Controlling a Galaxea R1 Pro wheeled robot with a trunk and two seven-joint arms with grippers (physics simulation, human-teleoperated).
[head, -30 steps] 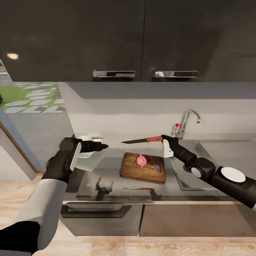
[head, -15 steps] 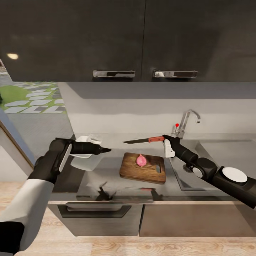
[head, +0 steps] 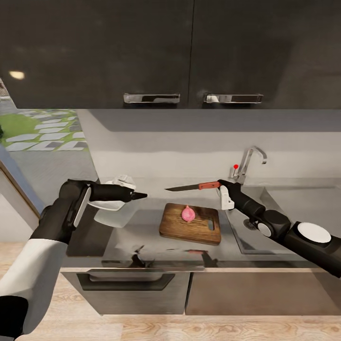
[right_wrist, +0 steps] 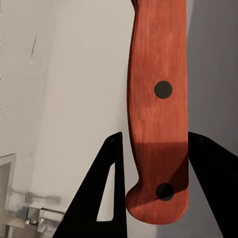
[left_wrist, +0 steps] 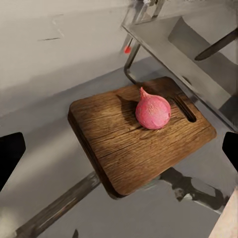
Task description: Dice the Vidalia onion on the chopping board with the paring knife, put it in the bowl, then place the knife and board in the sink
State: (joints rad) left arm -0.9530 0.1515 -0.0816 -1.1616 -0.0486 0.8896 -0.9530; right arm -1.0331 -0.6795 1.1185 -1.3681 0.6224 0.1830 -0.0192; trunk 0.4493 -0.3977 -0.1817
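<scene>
One onion (head: 188,214) on board (head: 177,230); knife (head: 191,187) aloft

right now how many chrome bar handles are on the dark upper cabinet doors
2. One chrome bar handle sits at the bottom edge of the left dark cabinet door, the other chrome bar handle at the bottom edge of the right door. Others may lie outside the head view.

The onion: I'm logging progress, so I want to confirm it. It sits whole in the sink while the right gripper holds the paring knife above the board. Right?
Not quite. The Vidalia onion is whole, but it sits on the chopping board, not in the sink; the head view and left wrist view both show this. The right gripper does hold the paring knife above the board.
</scene>
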